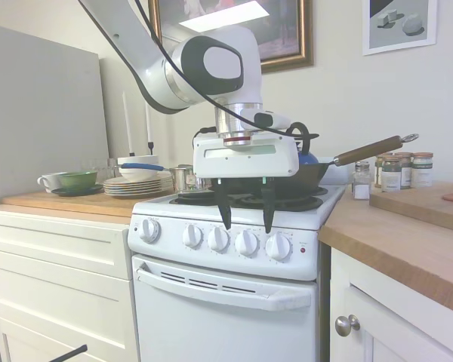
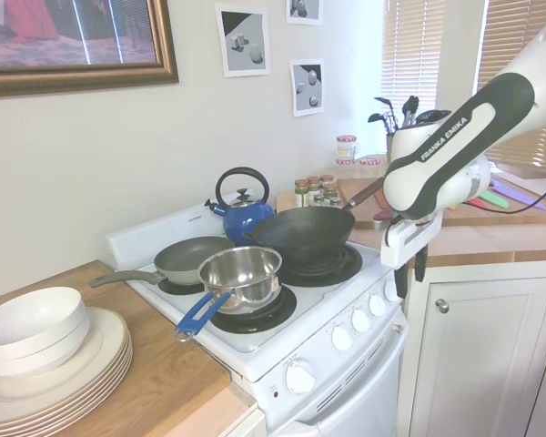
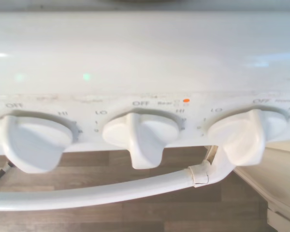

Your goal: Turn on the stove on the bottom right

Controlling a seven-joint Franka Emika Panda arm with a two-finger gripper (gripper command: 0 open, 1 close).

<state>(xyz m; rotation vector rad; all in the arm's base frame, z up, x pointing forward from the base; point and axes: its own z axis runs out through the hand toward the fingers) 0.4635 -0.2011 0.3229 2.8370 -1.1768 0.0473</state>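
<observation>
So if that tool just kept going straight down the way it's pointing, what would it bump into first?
Probably the stove's knob row: the tool points down, fingers apart, above the second knob from the right. Depth is unclear; it may hang slightly in front and miss.

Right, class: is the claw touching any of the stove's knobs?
Cannot tell. In the first exterior view the open claw ends level with the knobs, but depth is unclear. The second exterior view shows neither a plain gap nor contact.

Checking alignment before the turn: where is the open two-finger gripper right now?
In the first exterior view, the gripper hangs above the stove's knob row, fingertips just over the fourth white knob.
</observation>
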